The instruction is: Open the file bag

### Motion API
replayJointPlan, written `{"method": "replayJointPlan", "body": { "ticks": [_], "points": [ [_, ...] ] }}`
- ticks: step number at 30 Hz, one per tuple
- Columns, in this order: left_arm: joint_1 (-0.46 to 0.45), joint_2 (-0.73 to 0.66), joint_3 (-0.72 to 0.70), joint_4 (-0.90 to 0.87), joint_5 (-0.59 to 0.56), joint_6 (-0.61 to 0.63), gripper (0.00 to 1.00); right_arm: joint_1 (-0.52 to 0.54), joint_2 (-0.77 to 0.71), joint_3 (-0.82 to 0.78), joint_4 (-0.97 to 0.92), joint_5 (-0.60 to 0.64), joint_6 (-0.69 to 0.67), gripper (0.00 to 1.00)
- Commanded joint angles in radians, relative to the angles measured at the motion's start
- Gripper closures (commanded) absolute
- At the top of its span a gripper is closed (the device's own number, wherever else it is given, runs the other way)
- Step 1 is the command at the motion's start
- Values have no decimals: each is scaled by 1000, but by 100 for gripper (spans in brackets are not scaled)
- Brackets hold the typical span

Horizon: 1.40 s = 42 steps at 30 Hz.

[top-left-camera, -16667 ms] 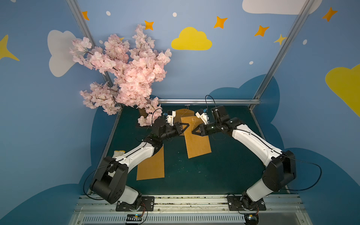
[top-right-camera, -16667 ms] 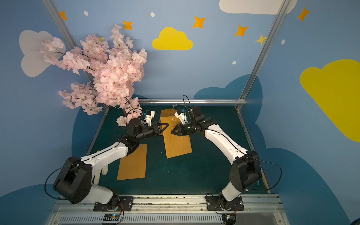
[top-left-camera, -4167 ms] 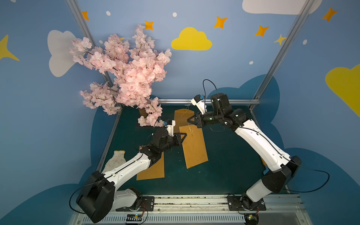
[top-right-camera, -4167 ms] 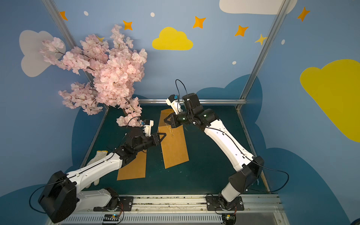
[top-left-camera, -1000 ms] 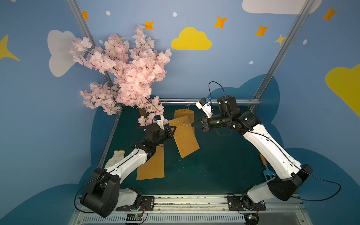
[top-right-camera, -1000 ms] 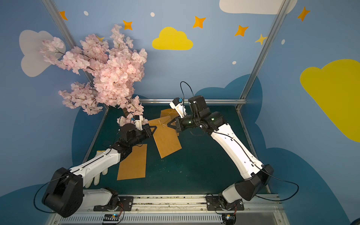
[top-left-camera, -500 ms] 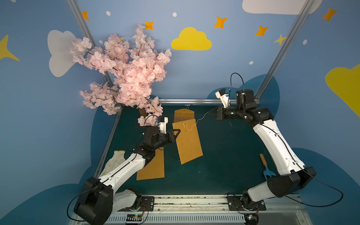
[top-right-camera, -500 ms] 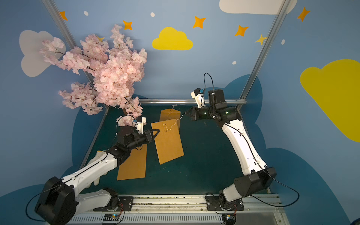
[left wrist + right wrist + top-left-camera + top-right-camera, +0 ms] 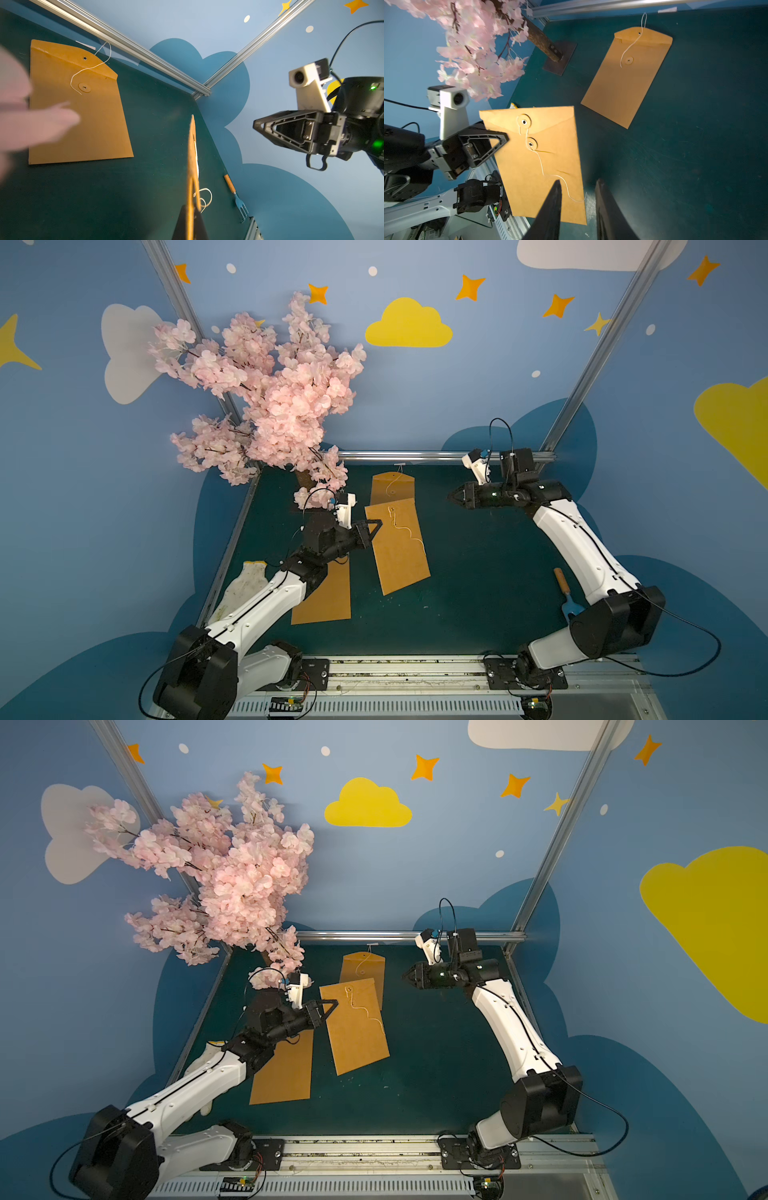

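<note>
Seen from above, the left gripper [image 9: 374, 526] was clamped on a side edge of a brown paper file bag [image 9: 401, 556], near its flap. It held the bag raised and tilted over the middle of the dark green bench [image 9: 478, 572]. The flap lay folded down, and a white string [image 9: 409, 533] trailed loose from its round fasteners. The right gripper [image 9: 452, 496] hovered well apart from the bag, toward the back right, its jaws slightly parted and holding nothing. A second file bag [image 9: 392, 485] lay flat behind, and a third [image 9: 328, 597] lay under the left arm. A pink blossom tree [image 9: 274, 406] stood at the back left.
</note>
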Motion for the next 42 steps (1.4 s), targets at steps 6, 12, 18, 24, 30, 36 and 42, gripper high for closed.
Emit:
{"method": "replayJointPlan", "body": {
  "ticks": [6, 12, 18, 24, 30, 36, 42],
  "points": [
    [28, 19, 17, 97, 108, -85, 97, -21, -40, -65, 96, -75, -10, 60],
    [26, 60, 22, 152, 178, -136, 97, -17, -19, -127, 170, -148, 2, 50],
    [12, 78, 23, 207, 198, -173, 97, -14, -6, -176, 211, -175, 31, 47],
    [-1, 71, 25, 224, 199, -180, 97, -7, -1, -199, 239, -202, 44, 45],
    [-8, 69, 25, 253, 211, -195, 97, 1, -8, -222, 266, -228, 57, 43],
    [-11, 65, 16, 293, 205, -216, 98, 3, -11, -259, 322, -257, 98, 43],
    [-19, 77, 13, 342, 218, -246, 97, 7, 17, -282, 416, -292, 163, 43]
  ]
}}
